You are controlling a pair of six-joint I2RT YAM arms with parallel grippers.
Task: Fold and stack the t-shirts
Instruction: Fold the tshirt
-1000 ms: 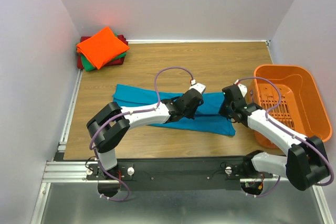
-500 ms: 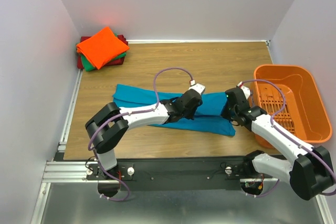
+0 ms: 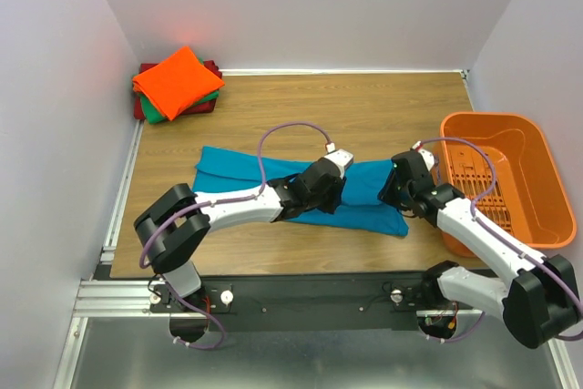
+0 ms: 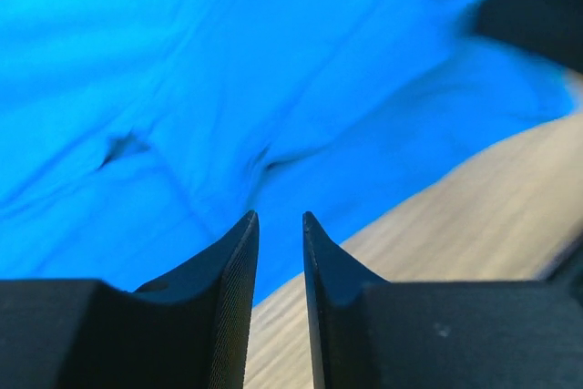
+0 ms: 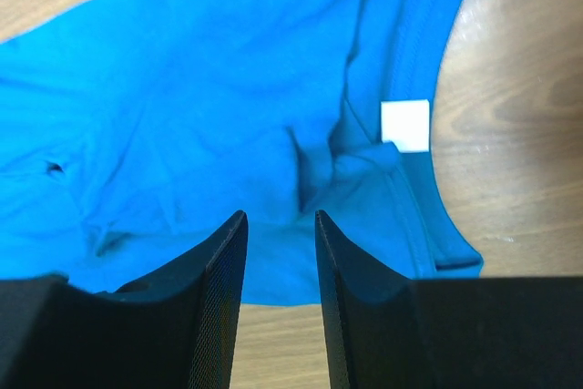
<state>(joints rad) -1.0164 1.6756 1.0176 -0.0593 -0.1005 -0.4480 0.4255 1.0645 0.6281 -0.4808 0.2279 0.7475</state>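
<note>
The teal-blue t-shirt [image 3: 237,170] lies crumpled in a long strip across the middle of the table. My left gripper [image 3: 332,194] hovers low over its middle. Its jaws [image 4: 279,218] stand slightly apart with nothing between them, above the shirt's near edge [image 4: 228,88]. My right gripper [image 3: 390,192] is over the shirt's right end, also slightly open and empty [image 5: 280,216], near the collar with the white label [image 5: 404,125]. The folded orange shirt [image 3: 176,81] tops a stack with the green one [image 3: 159,116] and the dark red one [image 3: 212,68] at the far left corner.
An orange slotted plastic basket [image 3: 487,118] stands at the right edge of the table, close to my right arm. White walls close the table in at the back and on both sides. Bare wood [image 3: 364,107] lies behind the shirt.
My left arm has drawn back a little toward the near left, its elbow lower and further left. My right gripper shifted slightly nearer. The shirt has barely moved.
</note>
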